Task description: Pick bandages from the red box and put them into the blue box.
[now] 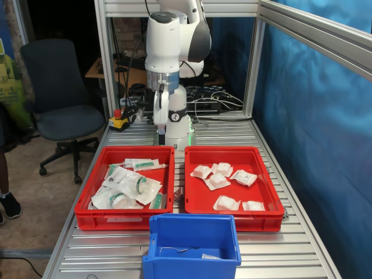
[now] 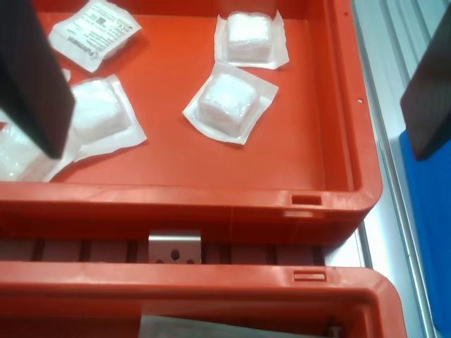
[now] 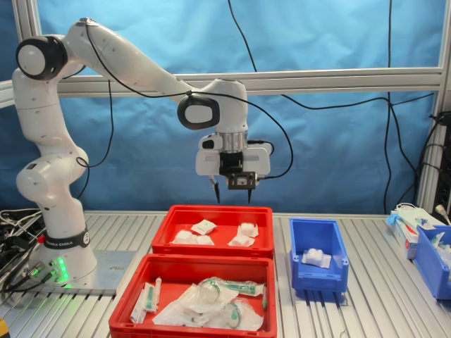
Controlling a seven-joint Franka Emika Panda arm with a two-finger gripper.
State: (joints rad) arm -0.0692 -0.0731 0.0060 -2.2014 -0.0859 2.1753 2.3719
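Observation:
The red box (image 1: 232, 221) holds several bandages (image 1: 217, 181), white puffy packets; it also shows in the second exterior view (image 3: 211, 248) and the wrist view (image 2: 211, 204). Several of the bandages (image 2: 229, 105) lie below the wrist camera. My gripper (image 3: 232, 191) hangs open and empty well above the red box; it shows edge-on in the first exterior view (image 1: 161, 136), and its dark fingers (image 2: 35, 77) frame the wrist view. The blue box (image 1: 192, 221) stands in front of the crates with one white packet (image 3: 316, 258) inside.
The twin red crate (image 1: 123, 218) of clear green-marked packs sits beside the red box, with a metal bracket (image 2: 175, 248) in the gap. A second blue bin (image 3: 433, 253) and a white carton (image 3: 409, 222) stand at the second exterior view's right. Frame posts (image 1: 251, 64) flank the table.

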